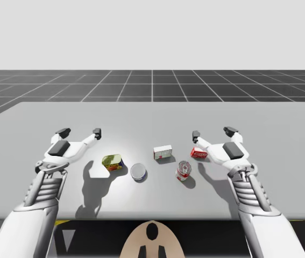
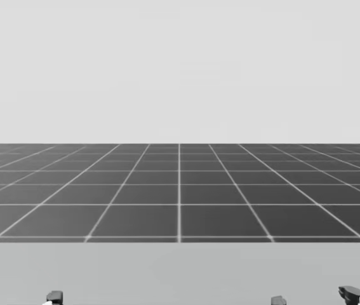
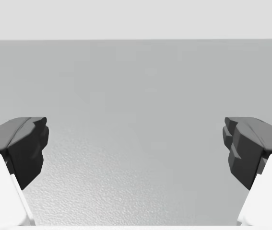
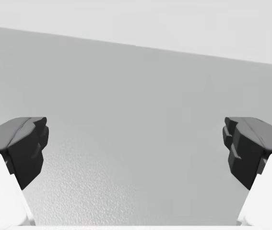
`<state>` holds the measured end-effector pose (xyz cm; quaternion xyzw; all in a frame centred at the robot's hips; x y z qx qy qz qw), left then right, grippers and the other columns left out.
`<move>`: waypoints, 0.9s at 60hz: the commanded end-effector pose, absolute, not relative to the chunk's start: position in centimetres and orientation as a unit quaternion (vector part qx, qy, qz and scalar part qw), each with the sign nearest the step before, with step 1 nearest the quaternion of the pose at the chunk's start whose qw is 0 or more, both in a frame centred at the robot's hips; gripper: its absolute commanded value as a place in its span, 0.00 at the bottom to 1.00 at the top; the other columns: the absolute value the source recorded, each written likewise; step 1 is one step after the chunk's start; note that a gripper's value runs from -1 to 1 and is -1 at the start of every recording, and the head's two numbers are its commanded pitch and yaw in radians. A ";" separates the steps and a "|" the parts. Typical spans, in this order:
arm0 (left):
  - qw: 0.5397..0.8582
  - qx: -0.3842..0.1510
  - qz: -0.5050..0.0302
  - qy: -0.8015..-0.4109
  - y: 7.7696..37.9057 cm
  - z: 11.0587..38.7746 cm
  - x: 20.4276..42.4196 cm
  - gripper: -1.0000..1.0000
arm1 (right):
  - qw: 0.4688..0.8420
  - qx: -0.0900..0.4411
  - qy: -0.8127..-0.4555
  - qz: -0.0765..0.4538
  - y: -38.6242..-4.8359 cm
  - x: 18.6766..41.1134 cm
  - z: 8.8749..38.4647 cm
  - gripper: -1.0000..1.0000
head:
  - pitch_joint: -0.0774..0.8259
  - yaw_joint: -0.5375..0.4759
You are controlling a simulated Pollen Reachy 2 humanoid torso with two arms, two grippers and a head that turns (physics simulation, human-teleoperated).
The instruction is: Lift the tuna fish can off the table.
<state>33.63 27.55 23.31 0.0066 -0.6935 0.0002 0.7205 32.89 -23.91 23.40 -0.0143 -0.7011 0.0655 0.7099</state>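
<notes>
My left gripper (image 1: 80, 131) and right gripper (image 1: 213, 132) are both spread wide and empty. Tuna fish can (image 1: 138, 172) is at 4 o'clock from the left; I'd descend centred on it, clearing the yellow-green tin (image 1: 112, 162) just beside it.

The grey table (image 1: 152, 115) carries five things in a loose row across its near middle, taking 12 o'clock as the far edge. Nearest the front edge sits a low round silver-topped can (image 1: 138, 172). Just beside it, at its 10 o'clock, lies a yellow-green tin (image 1: 112, 162). At its 1 o'clock, apart, stands a small white-and-red box (image 1: 163, 152). At its 3 o'clock is a red-and-white can (image 1: 184, 170); upright or tipped, I cannot tell. At that can's 1 o'clock lies a small red packet (image 1: 199, 153).
</notes>
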 end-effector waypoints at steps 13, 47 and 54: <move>0.720 0.014 -0.005 -0.694 27.5 23.3 33.6 0.00 | 0.706 -0.028 -0.705 0.068 -23.9 33.0 23.4 0.00 | 0.22 0.52; 0.723 0.016 -0.014 -0.691 27.4 23.1 33.9 0.00 | 0.697 -0.045 -0.712 0.077 -23.8 33.2 23.3 0.00 | 0.74 0.60; 0.722 0.016 -0.016 -0.691 27.4 23.1 33.9 0.00 | 0.696 -0.049 -0.712 0.075 -23.9 33.2 23.3 0.00 | 0.83 0.63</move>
